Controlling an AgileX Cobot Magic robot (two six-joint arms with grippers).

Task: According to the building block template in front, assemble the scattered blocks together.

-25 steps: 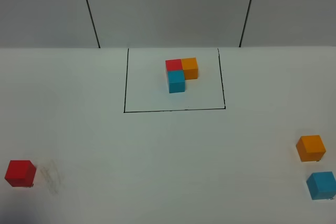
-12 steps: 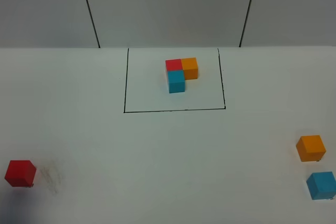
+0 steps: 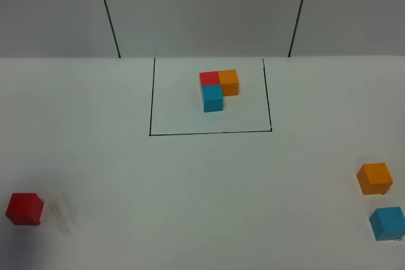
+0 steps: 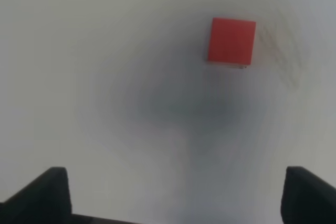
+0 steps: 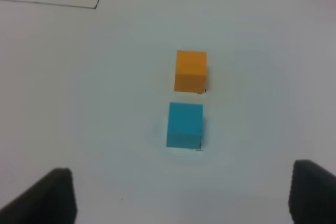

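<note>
Template (image 3: pixel 219 90) sits framed on our worktop (image 3: pixel 190 175); red block (image 3: pixel 24 208) lies far left, orange block (image 3: pixel 374 178) and blue block (image 3: pixel 387 222) far right. We see left fingers (image 4: pixel 52 195) and right fingers (image 5: pixel 52 198) spread apart.

The building block template (image 3: pixel 218 90), in the upper middle of the high view, showed red and orange side by side with light blue below the red, all inside a thin black rectangle (image 3: pixel 209 133) drawn on the plain white table (image 3: pixel 190 188). The loose red cube (image 3: pixel 24 208) at the lower left, and the orange cube (image 3: pixel 374 177) and light blue cube (image 3: pixel 387 222) at the lower right, were matte and unpatterned. The wall (image 3: pixel 202 11) behind was pale grey with two thin black lines (image 3: pixel 109 11), and the left gripper (image 4: pixel 176 198) and right gripper (image 5: pixel 184 198) were black.
</note>
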